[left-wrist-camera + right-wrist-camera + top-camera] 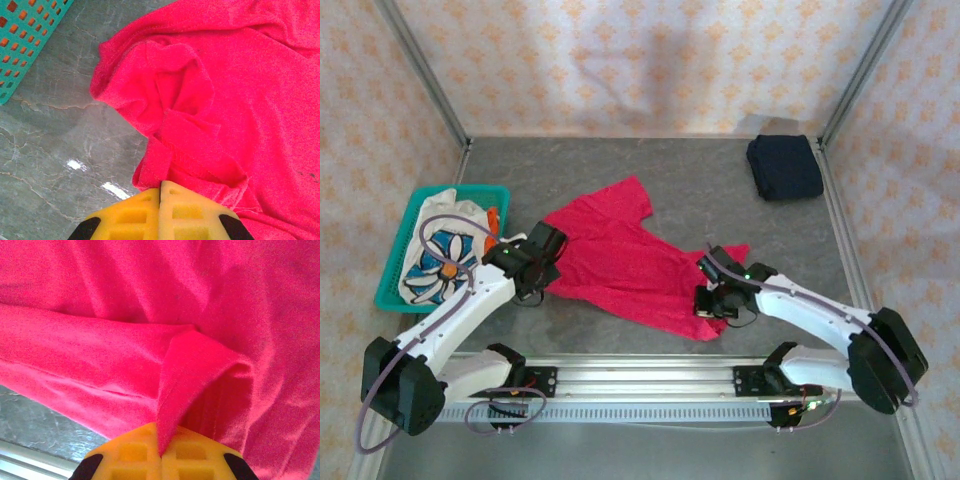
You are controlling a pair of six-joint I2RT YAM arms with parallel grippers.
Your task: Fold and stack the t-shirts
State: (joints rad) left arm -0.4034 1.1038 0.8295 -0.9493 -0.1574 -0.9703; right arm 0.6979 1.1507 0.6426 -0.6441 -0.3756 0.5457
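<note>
One basket (pixel 480 190), navy shirt (pixel 784 167), flanking red shirt (pixel 620 265)

We see a bright red t-shirt (pixel 620 265), a dark navy t-shirt (pixel 784 167), a white t-shirt (pixel 440 262) printed with blue-and-orange flowers, and a teal basket (pixel 390 280). The table (pixel 670 180) is grey and veined like marble; the walls (pixel 640 60) are cream with an orange floral motif.
</note>
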